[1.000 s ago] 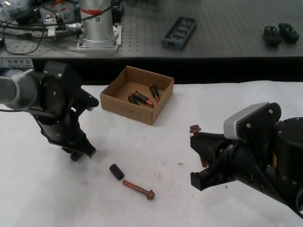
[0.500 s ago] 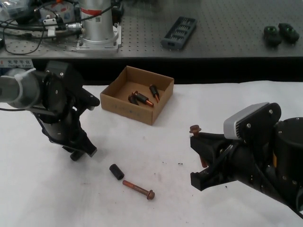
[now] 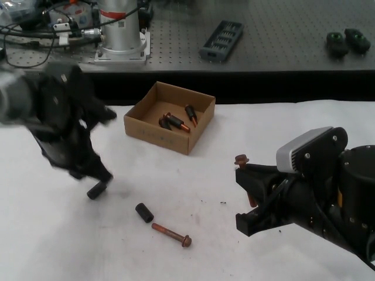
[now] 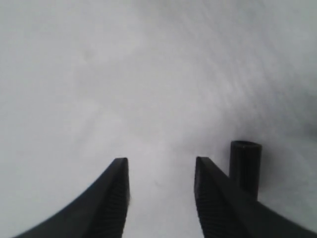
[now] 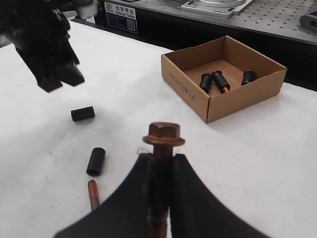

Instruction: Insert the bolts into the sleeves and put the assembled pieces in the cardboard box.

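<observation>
The left gripper point(image 4: 161, 166) hangs released over the white cover point(image 3: 193, 187), with a black sleeve point(image 4: 245, 166) just beside one finger, outside the gap. The right gripper point(image 5: 162, 161) is clenched on a copper bolt point(image 5: 163, 140), head up. A second sleeve point(image 3: 144, 212) and a loose bolt point(image 3: 171, 234) lie close together, and three assembled pieces point(image 3: 176, 123) sit in the cardboard box point(image 3: 153, 133).

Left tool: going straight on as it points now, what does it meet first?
Probably the bare white cloth. The left tool is open with nothing in it; the sleeve lies just beside it, off that line.
</observation>
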### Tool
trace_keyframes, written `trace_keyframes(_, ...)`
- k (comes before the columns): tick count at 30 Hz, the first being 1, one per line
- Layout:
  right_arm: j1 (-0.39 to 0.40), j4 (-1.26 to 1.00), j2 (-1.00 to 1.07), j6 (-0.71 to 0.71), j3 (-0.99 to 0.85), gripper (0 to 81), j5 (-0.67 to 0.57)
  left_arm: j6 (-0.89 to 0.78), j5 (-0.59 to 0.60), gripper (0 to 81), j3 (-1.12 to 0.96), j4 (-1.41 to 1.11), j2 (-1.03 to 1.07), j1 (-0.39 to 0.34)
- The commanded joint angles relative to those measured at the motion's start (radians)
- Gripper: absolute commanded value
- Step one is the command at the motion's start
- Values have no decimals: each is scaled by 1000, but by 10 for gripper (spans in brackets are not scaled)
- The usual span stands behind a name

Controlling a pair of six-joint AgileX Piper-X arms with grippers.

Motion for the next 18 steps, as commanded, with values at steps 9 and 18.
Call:
trace_keyframes(9, 1, -21, -12, 7, -5, 64, 23, 8, 89, 318, -6, 176, -207, 5)
trace_keyframes(18, 1, -21, -12, 7, -5, 64, 23, 4, 191, 318, -6, 199, -186, 5)
